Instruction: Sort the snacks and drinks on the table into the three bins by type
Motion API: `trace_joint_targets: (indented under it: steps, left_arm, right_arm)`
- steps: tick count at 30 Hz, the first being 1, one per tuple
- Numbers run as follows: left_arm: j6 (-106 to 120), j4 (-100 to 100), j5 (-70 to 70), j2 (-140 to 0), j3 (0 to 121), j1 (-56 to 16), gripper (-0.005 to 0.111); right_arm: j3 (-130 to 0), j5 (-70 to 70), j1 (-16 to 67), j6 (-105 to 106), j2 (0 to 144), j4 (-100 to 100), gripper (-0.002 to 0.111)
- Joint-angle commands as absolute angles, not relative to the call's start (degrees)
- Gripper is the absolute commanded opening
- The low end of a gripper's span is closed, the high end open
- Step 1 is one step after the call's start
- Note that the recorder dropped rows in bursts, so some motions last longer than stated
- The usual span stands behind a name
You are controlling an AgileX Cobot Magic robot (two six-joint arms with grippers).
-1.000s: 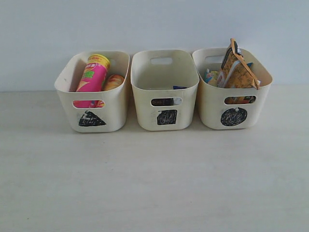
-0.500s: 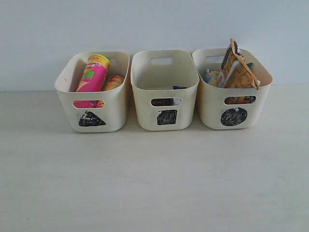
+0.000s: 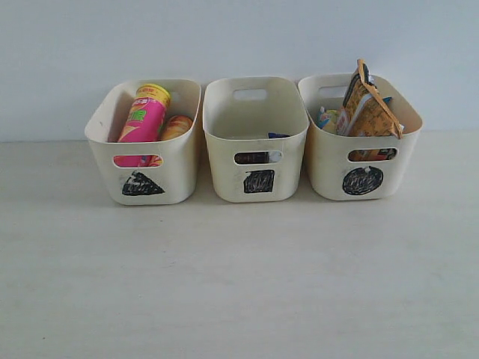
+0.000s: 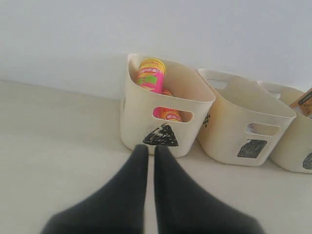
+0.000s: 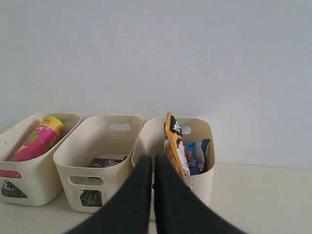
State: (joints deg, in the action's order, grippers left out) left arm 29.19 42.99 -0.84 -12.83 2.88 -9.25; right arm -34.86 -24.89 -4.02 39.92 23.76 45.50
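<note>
The left hand [image 4: 151, 150] and right hand [image 5: 152, 160] are pinched together, holding nothing. The pink tube [image 3: 142, 120] leans inside the triangle bin [image 3: 178, 170].

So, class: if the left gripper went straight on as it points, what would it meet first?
Probably the front wall of the triangle bin, ahead of the left gripper; depth is unclear.

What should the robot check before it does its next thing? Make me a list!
1. Pink chip tube in the triangle bin: ok.
2. Dark packet in the square bin: ok; how many are in there, cannot tell.
3. Orange-brown noodle packet in the circle bin: ok, though it pokes above the rim.
4. No snacks lying on the table: ok in these views.
5. Left gripper shut and empty: ok.
6. Right gripper shut and empty: ok.
</note>
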Motion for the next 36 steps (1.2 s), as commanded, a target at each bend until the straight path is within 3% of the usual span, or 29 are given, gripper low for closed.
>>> trace_joint_targets:
  steps: [1, 6, 12, 36]
  left_arm:
    - [26.11, 32.37, -1.5, -12.41, 2.64, -9.17, 0.004]
    - [0.0, 8.92, -8.71, -8.62, 3.35, -3.95, 0.004]
    - [-1.96, 7.51, -22.57, 0.0, 2.73, 1.64, 0.004]
    - [-2.17, 7.7, -18.04, 0.0, 0.0, 2.11, 0.004]
  right_arm:
    - [-34.8, -25.02, -4.04, 39.75, 23.54, 45.67, 0.0]
    - [-34.8, -25.02, -4.04, 39.75, 23.54, 45.67, 0.0]
    - [-34.8, -25.02, -4.04, 39.75, 23.54, 45.67, 0.0]
    - [-34.8, -25.02, -4.04, 39.75, 23.54, 45.67, 0.0]
